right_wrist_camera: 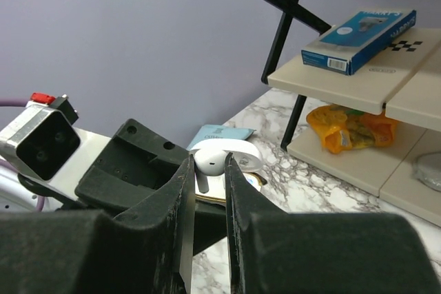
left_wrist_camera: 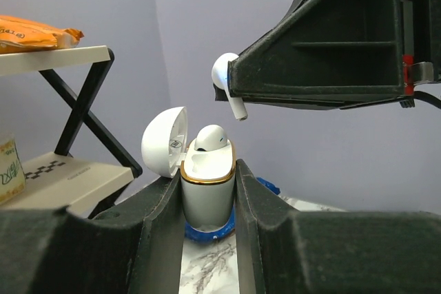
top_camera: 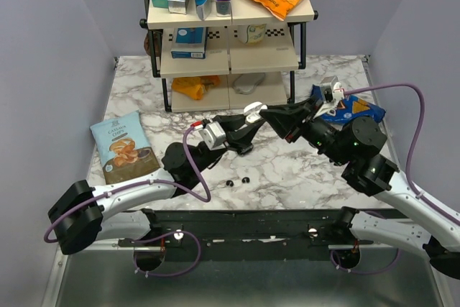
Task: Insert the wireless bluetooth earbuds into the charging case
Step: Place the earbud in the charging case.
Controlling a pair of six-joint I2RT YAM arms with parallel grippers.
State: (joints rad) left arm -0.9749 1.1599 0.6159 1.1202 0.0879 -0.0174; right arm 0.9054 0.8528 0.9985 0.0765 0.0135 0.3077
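Observation:
The charging case (left_wrist_camera: 207, 191) is white with a gold rim, not black. It stands upright between the fingers of my left gripper (left_wrist_camera: 207, 170), which is shut on it. Its lid (left_wrist_camera: 164, 144) hangs open to the left. One white earbud (left_wrist_camera: 210, 138) sits in the case. My right gripper (right_wrist_camera: 209, 160) is shut on a second white earbud (right_wrist_camera: 212, 157), stem pointing down. This held earbud (left_wrist_camera: 226, 77) hangs a little above the case and slightly to its right, apart from it. From above, both grippers meet at mid-table around the case (top_camera: 253, 111).
A shelf rack (top_camera: 230, 41) with boxes and snack bags stands at the back. A chips bag (top_camera: 123, 146) lies at the left and a blue packet (top_camera: 352, 109) at the right. Two tiny black bits (top_camera: 236, 181) lie near the front edge.

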